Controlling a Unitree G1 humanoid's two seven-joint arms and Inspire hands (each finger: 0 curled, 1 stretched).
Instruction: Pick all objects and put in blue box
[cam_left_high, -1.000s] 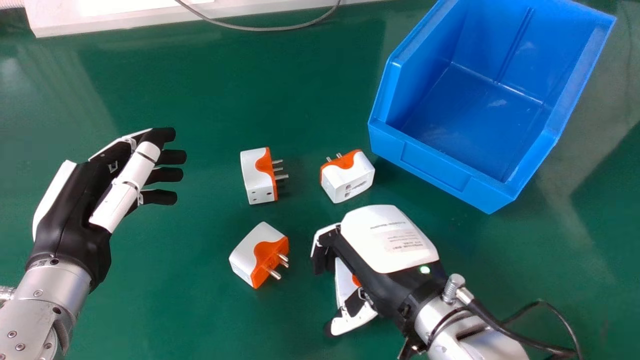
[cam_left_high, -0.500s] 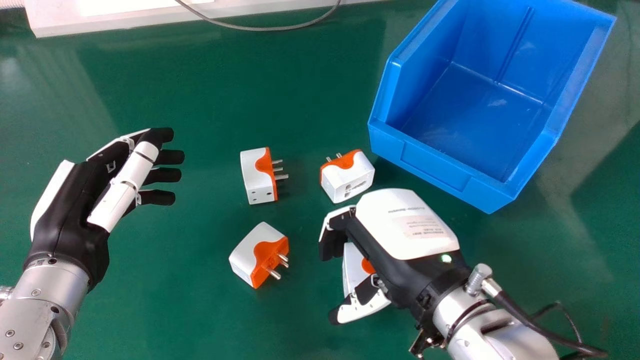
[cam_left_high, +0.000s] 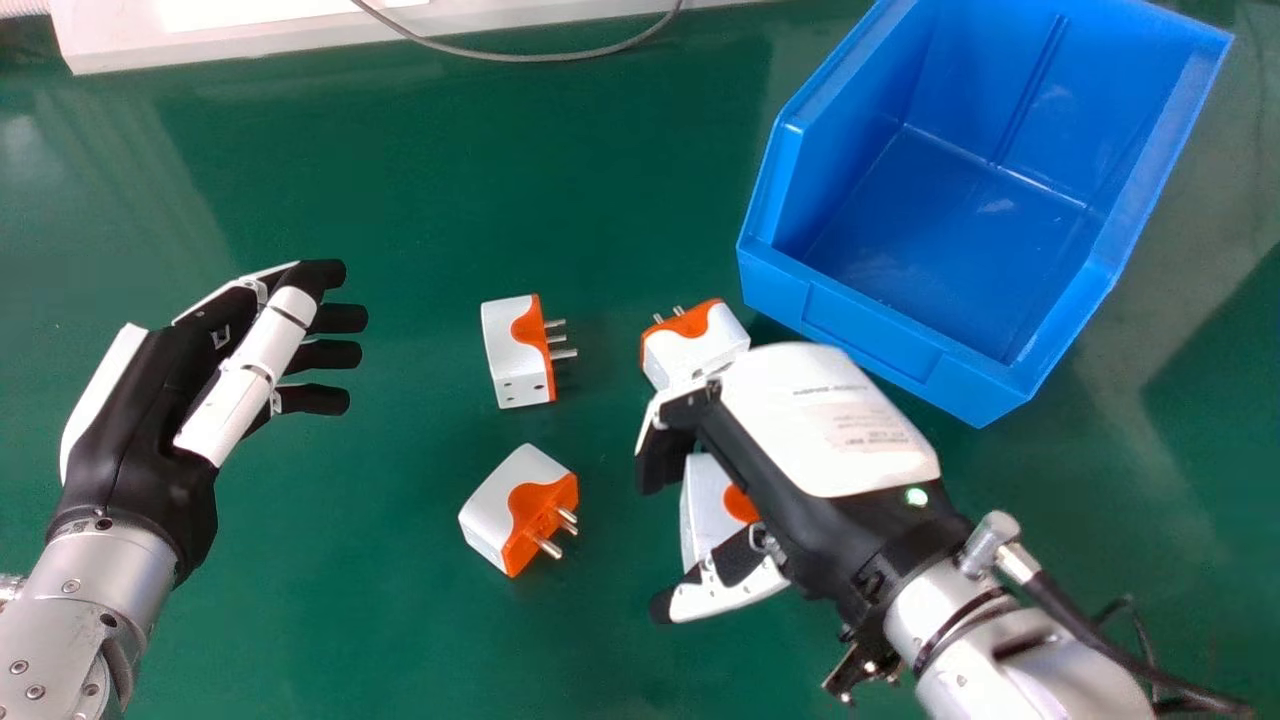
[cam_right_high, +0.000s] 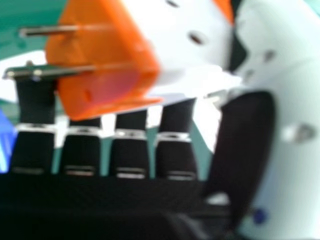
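Note:
In the head view my right hand (cam_left_high: 820, 430) is curled round a white and orange plug adapter (cam_left_high: 703, 510), just nearer than another adapter (cam_left_high: 690, 345) whose near edge it overlaps. The right hand view has the held adapter (cam_right_high: 107, 60) between the thumb and fingers of my right hand (cam_right_high: 250, 145), its metal pins bare. Two more adapters lie on the green table, one (cam_left_high: 515, 352) farther back and one (cam_left_high: 510, 505) nearer. The blue box (cam_left_high: 870, 345) stands at the back right, its inside bare. At the left my left hand (cam_left_high: 130, 430) is open, away from every adapter.
A grey cable (cam_left_high: 520, 57) curves along the table's far edge, over a white panel (cam_left_high: 110, 40). A black cable (cam_left_high: 1130, 655) trails from my right wrist. Green table surface (cam_left_high: 400, 200) lies between my left hand and the box.
My right hand has risen, lifting its adapter along with it. The left hand has kept still; the other adapters have stayed put.

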